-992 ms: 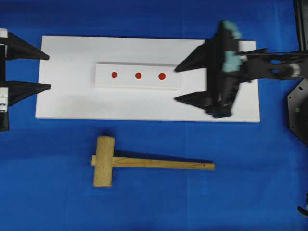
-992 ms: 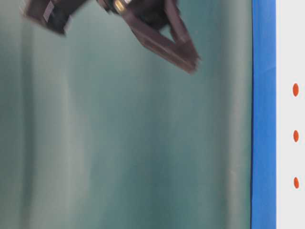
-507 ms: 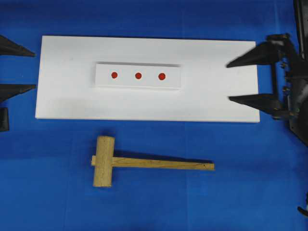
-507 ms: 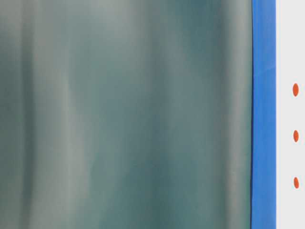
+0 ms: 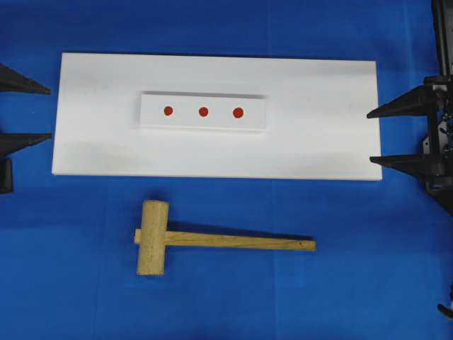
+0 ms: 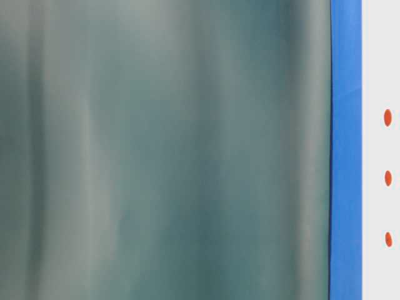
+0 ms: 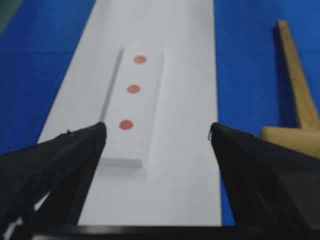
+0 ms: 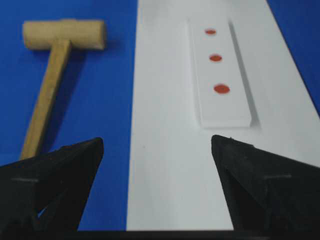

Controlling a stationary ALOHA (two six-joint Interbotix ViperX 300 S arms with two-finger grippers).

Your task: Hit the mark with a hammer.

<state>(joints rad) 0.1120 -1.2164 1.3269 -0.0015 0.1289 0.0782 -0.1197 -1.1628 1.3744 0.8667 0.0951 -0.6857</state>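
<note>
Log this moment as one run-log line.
hammer: lying on blue cloth, untouched | left gripper: open, empty | right gripper: open, empty, at white board edge | marks: not hit

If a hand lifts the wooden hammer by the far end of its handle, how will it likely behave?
The hammer looks rigid, solid wood, so it should not flex. Its thick cylindrical head probably outweighs the slim flat handle, so it may droop head-down. Pushed, the handle likely stops the head rolling.

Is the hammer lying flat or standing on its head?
Lying flat: the hammer rests on the blue cloth, handle level, no gripper touching it.
</note>
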